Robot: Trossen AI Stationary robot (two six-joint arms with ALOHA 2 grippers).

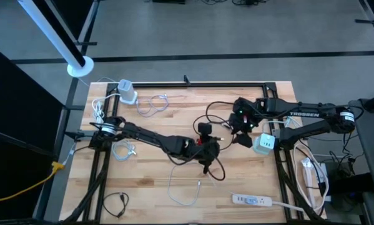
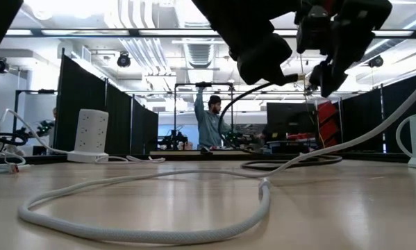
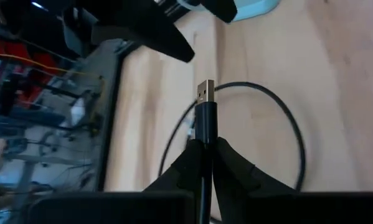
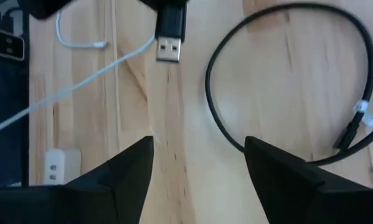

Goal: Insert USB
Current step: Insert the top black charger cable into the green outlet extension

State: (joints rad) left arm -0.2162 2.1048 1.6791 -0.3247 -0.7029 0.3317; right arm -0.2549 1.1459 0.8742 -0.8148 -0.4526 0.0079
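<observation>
A black USB cable [image 4: 286,81] lies looped on the wooden table. Its plug [image 3: 205,102] is raised off the table in my left gripper [image 3: 205,144], which is shut on it near the table's middle [image 1: 206,145]. The plug's metal end [image 4: 168,50] points toward my right gripper [image 4: 200,146]. My right gripper stands open just to the right [image 1: 240,125], with nothing between its fingers. A pale charger cube [image 1: 265,144] rests on the table beside the right arm. My left gripper pinches the black plug housing at its cable end [image 3: 205,134] between its two fingers. The fingers lie along the cable, slanting down. The metal end [image 3: 204,92] sticks out past the fingertips, clear of the table. The rest of the cable trails back in a slack loop [image 3: 286,124] on the wood.
A white power strip [image 1: 252,200] lies near the front right edge. A white charger tower [image 1: 128,92] stands at the far left. Loose white cables [image 1: 152,103] [image 1: 185,187] lie on the wood. A person [image 2: 209,121] stands in the room beyond.
</observation>
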